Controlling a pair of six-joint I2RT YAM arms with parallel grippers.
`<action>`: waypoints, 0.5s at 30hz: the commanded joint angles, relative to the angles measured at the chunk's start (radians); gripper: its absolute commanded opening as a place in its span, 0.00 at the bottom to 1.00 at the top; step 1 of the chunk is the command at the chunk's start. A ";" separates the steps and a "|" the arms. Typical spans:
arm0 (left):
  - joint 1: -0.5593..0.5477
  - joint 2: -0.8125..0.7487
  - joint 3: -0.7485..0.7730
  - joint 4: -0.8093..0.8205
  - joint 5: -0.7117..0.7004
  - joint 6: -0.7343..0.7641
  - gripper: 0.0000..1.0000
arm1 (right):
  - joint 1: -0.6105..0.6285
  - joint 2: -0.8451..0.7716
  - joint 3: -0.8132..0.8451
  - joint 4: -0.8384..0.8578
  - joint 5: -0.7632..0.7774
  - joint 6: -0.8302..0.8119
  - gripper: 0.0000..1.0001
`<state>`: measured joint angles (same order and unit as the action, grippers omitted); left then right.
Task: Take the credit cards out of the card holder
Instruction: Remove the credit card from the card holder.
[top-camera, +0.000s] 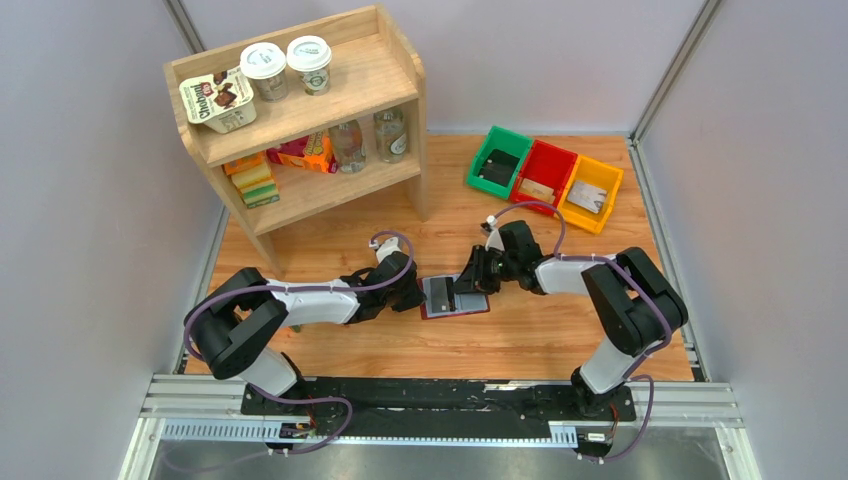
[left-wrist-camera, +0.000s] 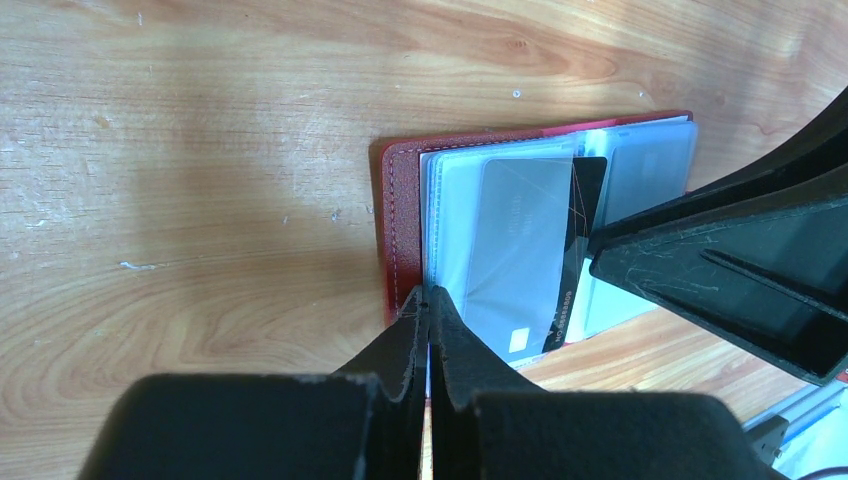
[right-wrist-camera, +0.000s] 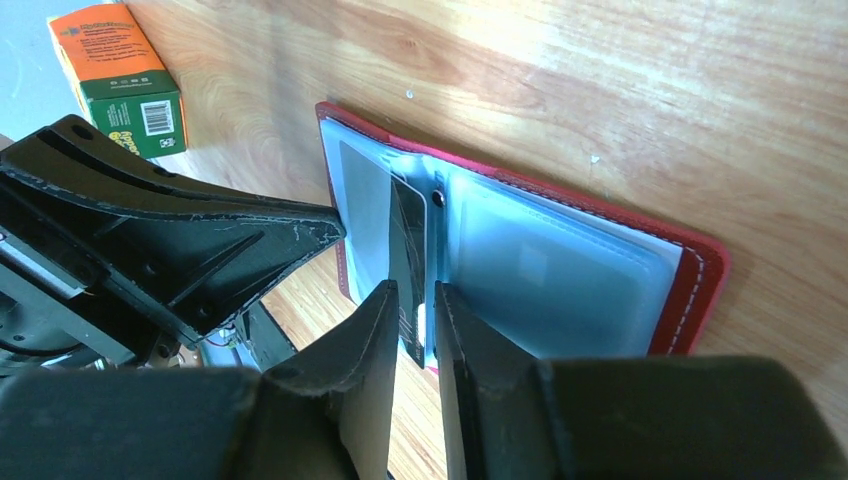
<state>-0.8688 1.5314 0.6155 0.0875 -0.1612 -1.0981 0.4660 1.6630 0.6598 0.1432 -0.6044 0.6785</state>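
Maroon card holder (top-camera: 455, 297) lies open on worktop (top-camera: 520, 345). Left hand (left-wrist-camera: 428, 303) pressed together at its edge. Right hand (right-wrist-camera: 414, 296) slightly spread astride the black card (right-wrist-camera: 405, 235).

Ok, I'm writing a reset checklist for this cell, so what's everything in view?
table: one, light wood, whole floor of the cell
card holder: one, dark red, lying open mid-table
credit card: one plainly visible, black, partly out of its clear sleeve
bins: three, green, red, yellow, far right
shelf: one, wooden, far left
cups: two, white lids, upper shelf
tub: one, white, upper shelf
jars: two, clear, lower shelf
carton: one, orange-red, lower shelf
pads: small stack, orange, yellow, green, lower shelf
small box: one, orange and green, on the table
left hand: one, black, shut, tips at the holder's edge
right hand: one, black, slightly open at the black card
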 joint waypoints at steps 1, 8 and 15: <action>-0.001 0.049 -0.028 -0.161 0.000 0.030 0.00 | -0.004 0.014 -0.008 0.078 -0.026 0.012 0.25; -0.002 0.047 -0.030 -0.161 0.000 0.030 0.00 | -0.004 0.067 -0.003 0.104 -0.047 0.012 0.23; -0.002 0.049 -0.028 -0.160 0.002 0.029 0.00 | -0.004 0.099 0.000 0.137 -0.087 0.016 0.25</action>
<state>-0.8688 1.5314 0.6155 0.0875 -0.1608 -1.0981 0.4622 1.7370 0.6590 0.2344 -0.6682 0.6922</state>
